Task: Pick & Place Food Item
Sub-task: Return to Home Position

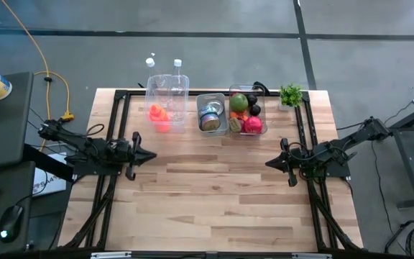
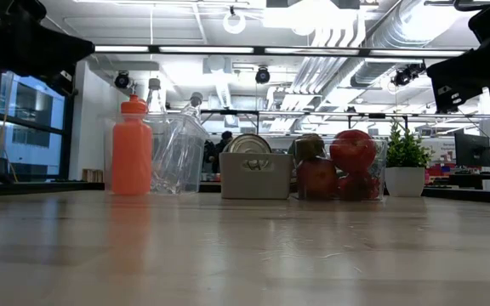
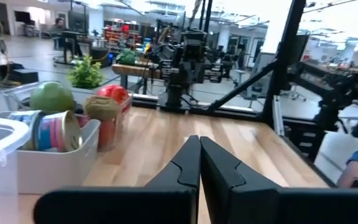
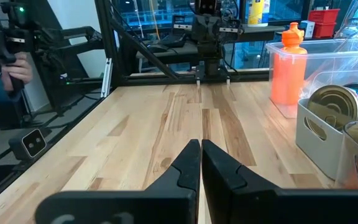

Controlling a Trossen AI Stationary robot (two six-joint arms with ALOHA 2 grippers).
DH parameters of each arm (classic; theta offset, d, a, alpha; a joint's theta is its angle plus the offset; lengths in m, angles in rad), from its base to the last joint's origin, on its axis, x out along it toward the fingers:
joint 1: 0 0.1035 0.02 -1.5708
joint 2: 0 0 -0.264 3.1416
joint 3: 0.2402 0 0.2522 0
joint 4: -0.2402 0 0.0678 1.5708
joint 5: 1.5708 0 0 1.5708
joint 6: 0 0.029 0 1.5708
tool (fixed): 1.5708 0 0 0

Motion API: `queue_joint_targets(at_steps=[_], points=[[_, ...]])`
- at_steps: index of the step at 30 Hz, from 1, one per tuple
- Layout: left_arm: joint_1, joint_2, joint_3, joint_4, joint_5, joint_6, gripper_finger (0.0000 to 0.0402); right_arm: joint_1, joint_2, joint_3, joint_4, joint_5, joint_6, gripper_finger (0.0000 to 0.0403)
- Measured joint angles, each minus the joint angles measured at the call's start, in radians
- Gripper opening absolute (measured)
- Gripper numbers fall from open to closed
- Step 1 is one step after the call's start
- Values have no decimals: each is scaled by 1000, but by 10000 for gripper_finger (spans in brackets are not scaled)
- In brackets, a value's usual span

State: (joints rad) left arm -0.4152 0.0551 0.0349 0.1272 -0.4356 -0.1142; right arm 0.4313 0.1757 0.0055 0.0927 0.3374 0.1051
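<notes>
Though the clear fruit bin [image 1: 248,134] lay nearer right gripper [image 1: 268,162] than left gripper [image 1: 152,154], both sat well apart from it, pinched closed & empty

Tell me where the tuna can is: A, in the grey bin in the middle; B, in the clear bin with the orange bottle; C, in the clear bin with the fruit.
A: the high view shows the tuna can lying inside the grey bin, between the bottle bin and the fruit bin.

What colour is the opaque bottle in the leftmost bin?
The bottle is orange; the low view shows it best.
</notes>
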Motion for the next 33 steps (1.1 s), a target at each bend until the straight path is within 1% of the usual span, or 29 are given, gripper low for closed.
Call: queue_joint_targets(at_steps=[3,8,10,15,20,25,27,33], points=[[1,0,0,0,-48,28,1,0,0,0,0,0,0,3],[1,0,-1,-1,-242,59,1,0,0,0,0,0,0,3],[1,0,-1,-4,-275,91,1,0,0,0,0,0,0,3],[1,0,-2,-23,-277,166,1,0,0,0,0,0,0,3],[1,0,-2,-72,-277,171,1,0,0,0,0,0,0,3],[1,0,-2,-72,-277,268,1,0,0,0,0,0,0,3],[1,0,-2,-72,-277,268,1,0,0,0,0,0,0,3],[1,0,-2,-72,-277,204,1,0,0,0,0,0,0,3]])
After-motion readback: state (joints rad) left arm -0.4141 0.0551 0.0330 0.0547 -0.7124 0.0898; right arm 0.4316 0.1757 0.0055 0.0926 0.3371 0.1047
